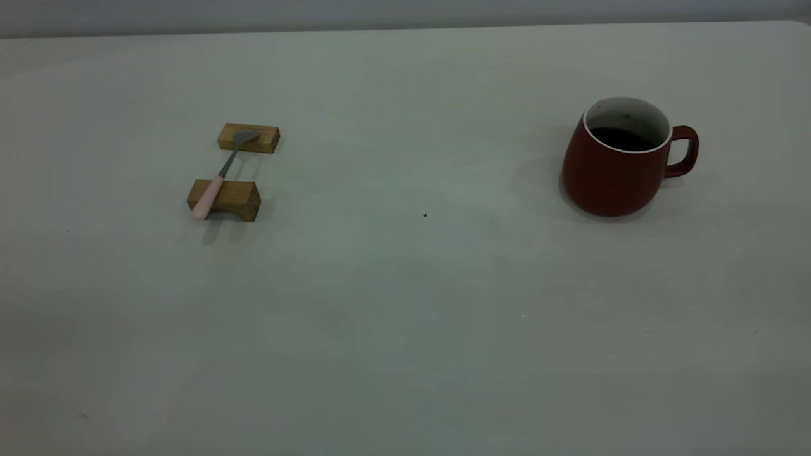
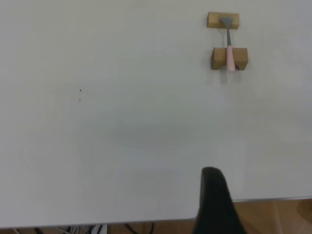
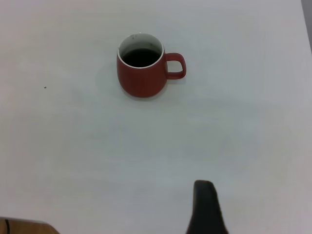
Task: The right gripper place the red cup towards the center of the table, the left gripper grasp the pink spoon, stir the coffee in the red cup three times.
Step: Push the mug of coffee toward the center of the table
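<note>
The red cup (image 1: 618, 166) is seen standing upright on the worktop (image 1: 405, 304), toward its right edge and in the far half, with its loop handle turned toward that right edge. Dark coffee (image 1: 624, 139) is held inside it, well below the white rim. The pink spoon (image 1: 222, 174) is laid across two wooden blocks (image 1: 237, 170) toward the left edge of the worktop, well apart from the cup: its grey bowl is rested on the farther block and its pink handle is carried by the nearer one, the handle end jutting past it toward the near edge. In the left wrist view only one black finger (image 2: 217, 204) of the left end effector is shown, by the worktop's edge and far from the spoon; whether it is released or clenched cannot be told. Likewise, a single black finger (image 3: 207, 209) of the right end effector is seen in the right wrist view, well apart from the cup, and its state cannot be told.
</note>
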Controlling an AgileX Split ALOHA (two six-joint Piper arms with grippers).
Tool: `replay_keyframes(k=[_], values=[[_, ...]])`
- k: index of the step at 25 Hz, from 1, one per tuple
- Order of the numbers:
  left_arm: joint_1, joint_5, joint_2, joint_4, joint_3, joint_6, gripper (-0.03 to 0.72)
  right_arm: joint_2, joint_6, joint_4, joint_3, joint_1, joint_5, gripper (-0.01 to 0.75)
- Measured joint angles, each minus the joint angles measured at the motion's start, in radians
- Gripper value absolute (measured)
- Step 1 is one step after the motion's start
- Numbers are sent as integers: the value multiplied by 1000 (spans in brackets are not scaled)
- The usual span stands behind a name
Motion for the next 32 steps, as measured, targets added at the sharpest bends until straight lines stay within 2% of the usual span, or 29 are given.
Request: replay_keyframes(k=[26,32], values=[[0,0,0,0,0,0,550,0,0,0,0,0,0,585],[0,0,0,0,0,0,550,42,-3,63,-34,0,4,597]])
